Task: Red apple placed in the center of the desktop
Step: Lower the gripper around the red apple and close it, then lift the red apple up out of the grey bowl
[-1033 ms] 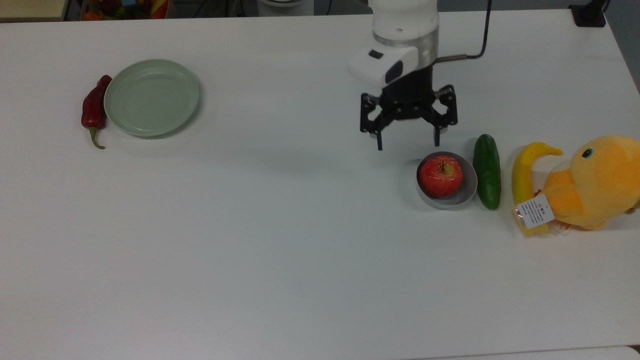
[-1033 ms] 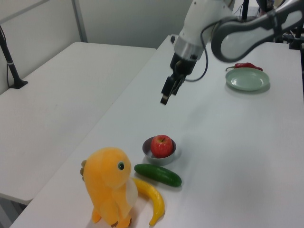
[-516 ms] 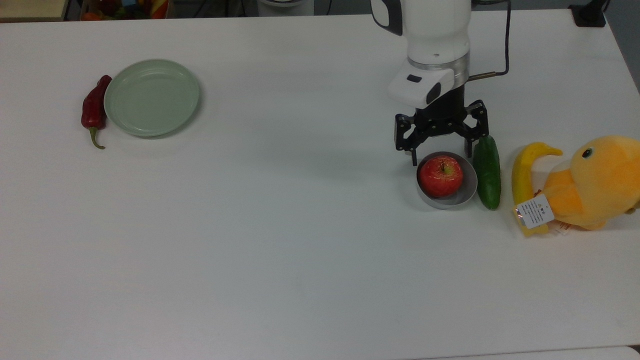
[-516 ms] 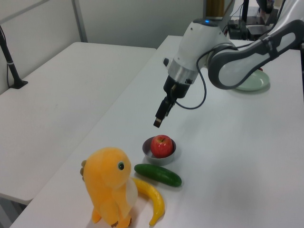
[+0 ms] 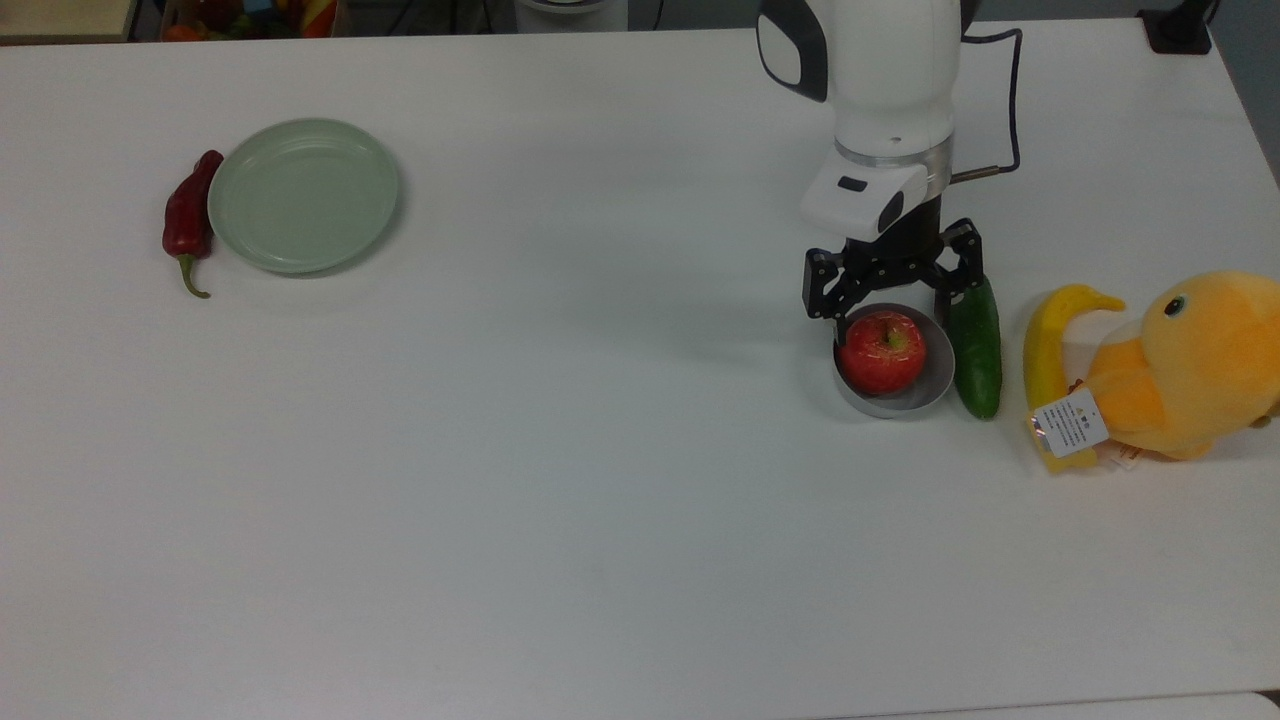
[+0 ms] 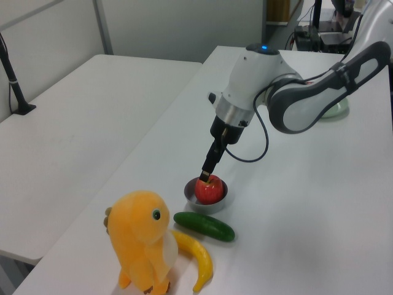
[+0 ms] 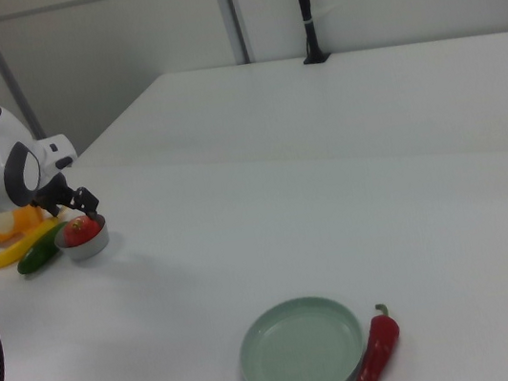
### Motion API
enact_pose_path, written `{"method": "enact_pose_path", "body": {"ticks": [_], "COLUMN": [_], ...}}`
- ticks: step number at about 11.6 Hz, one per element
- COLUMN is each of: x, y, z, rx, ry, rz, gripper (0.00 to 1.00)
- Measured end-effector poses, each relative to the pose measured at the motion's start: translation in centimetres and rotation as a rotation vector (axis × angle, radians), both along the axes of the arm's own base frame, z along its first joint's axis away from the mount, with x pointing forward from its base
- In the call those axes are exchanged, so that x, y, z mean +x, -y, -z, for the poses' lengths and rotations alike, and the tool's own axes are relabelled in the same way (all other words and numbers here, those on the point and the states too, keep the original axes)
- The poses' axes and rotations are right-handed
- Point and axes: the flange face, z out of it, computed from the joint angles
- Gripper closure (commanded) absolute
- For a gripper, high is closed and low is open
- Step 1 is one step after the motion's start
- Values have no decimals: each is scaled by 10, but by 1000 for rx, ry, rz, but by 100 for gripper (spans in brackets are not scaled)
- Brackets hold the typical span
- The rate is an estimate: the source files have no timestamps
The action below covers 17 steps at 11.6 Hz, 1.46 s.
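Note:
The red apple [image 5: 882, 352] sits in a small grey bowl [image 5: 903, 404] toward the top view's right side of the white desktop [image 5: 600, 450]. My gripper [image 5: 890, 312] hangs open just over the apple's far side, one finger near each side of the bowl's rim. In the left view the gripper [image 6: 207, 176] reaches down to the top of the apple [image 6: 209, 190], and I cannot tell if it touches. The right view has the apple [image 7: 75, 232] in its bowl [image 7: 89, 246] at the far left, with the gripper [image 7: 84, 217] above it.
A green cucumber [image 5: 975, 350] lies against the bowl on the top view's right, then a banana [image 5: 1045, 360] and an orange plush duck [image 5: 1190, 365]. A pale green plate [image 5: 303, 195] and a dark red chili pepper [image 5: 187, 215] lie at the top view's far left.
My gripper has moved toward the top view's right and come down, from beside the bowl to just above the apple. The apple and bowl have not moved.

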Motion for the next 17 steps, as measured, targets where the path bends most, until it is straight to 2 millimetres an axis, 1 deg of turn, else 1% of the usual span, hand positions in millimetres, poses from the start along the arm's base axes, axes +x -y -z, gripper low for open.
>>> {"method": "enact_pose_path", "body": {"ticks": [4,7,8,9,10,11,13,17], "x": [-6,-7,-7,-6,-6,-6,-6,-4], "y": [-20,-21,-21,-21,-21,-22,-22,-21], "z": [27,34,35,34,34,33,31,31], "rx": [-36,-52,-56,-55,-57,-73,-86,-97], "ry": [27,25,27,28,30,40,55,63], "rz": [-60,-73,-75,-75,-76,-89,-78,-71], "gripper": [0,0,3,31,53,60,66,66]}}
